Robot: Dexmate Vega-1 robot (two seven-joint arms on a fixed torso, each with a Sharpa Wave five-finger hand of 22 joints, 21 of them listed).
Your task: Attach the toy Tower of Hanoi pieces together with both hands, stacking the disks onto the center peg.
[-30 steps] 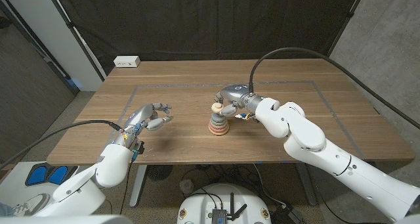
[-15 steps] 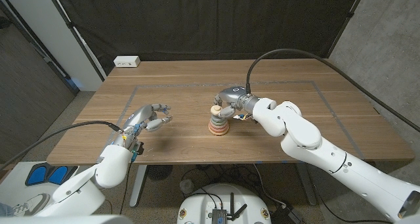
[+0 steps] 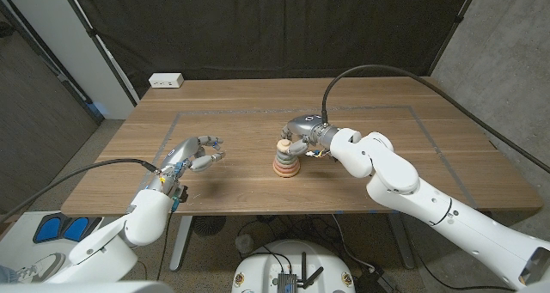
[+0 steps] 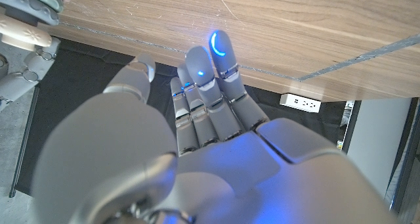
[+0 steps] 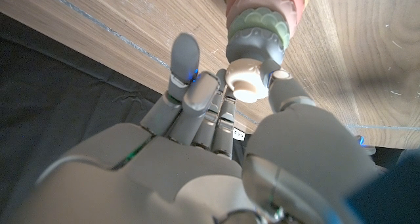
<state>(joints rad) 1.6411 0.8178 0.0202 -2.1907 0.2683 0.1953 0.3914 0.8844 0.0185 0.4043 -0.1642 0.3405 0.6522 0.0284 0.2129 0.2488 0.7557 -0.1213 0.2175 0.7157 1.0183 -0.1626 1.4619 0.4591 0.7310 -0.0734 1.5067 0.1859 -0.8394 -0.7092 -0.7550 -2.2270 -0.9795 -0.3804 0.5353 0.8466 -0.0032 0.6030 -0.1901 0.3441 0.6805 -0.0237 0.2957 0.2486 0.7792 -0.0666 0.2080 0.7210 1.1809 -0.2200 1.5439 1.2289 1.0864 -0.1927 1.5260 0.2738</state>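
Nothing much has moved since a moment ago: the right hand [image 3: 296,137] still pinches the cream top piece [image 5: 248,81] on the toy tower [image 3: 286,161], mid-table. It looks light, hard and smooth; hold its sides. The right wrist view shows that pinch best. The left hand [image 3: 196,154] waits with fingers apart, holding nothing.

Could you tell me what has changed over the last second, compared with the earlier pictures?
The right hand and its arm have barely moved, with the fingers kept around the cream top piece of the disk stack. Nothing was taken hold of or let go. The stack stands where it was, and the left hand has stayed off to the side, holding nothing.
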